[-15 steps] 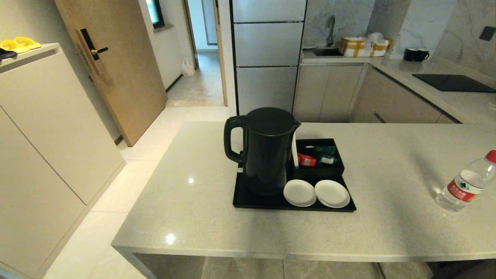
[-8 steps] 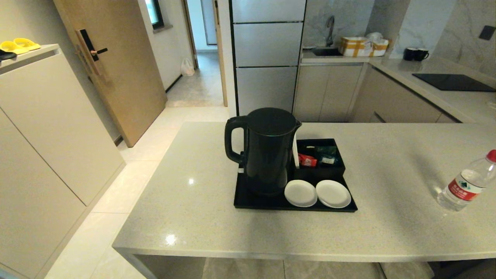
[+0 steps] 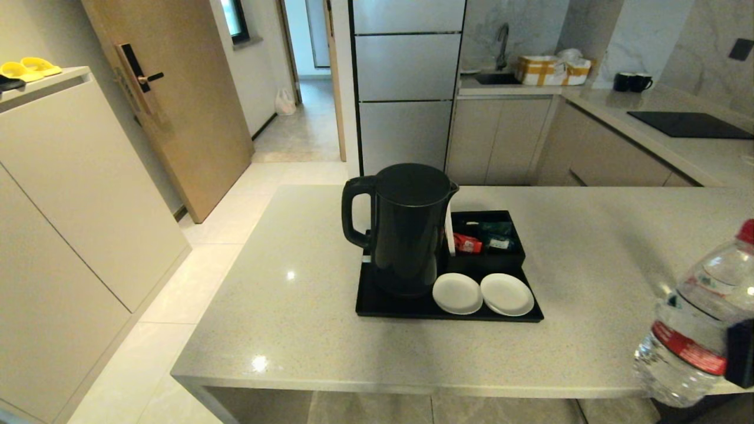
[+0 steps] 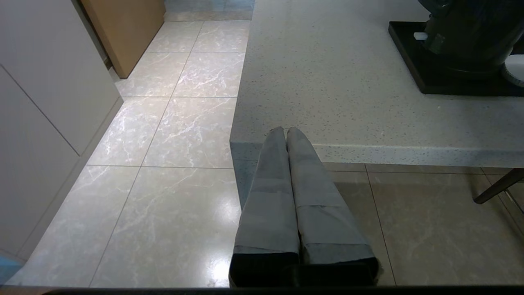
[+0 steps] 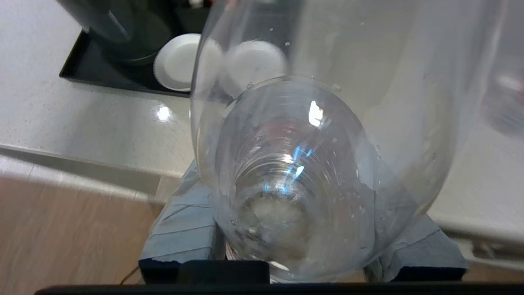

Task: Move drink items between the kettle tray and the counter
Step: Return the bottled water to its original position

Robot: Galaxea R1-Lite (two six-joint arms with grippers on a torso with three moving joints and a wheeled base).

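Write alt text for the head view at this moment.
A clear water bottle with a red cap is held tilted by the right gripper at the picture's right edge, above the beige counter. Mid-counter, a black tray carries a black kettle, two white saucers and a sachet box.

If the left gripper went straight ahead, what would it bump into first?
Probably the counter: the shut left gripper points at its near corner edge. Depth is unclear, so it might pass just over the top.

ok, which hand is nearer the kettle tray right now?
Hard to call. The left hand is shut off the counter's near edge, left of the kettle tray. The right hand grips a water bottle at the near right edge.
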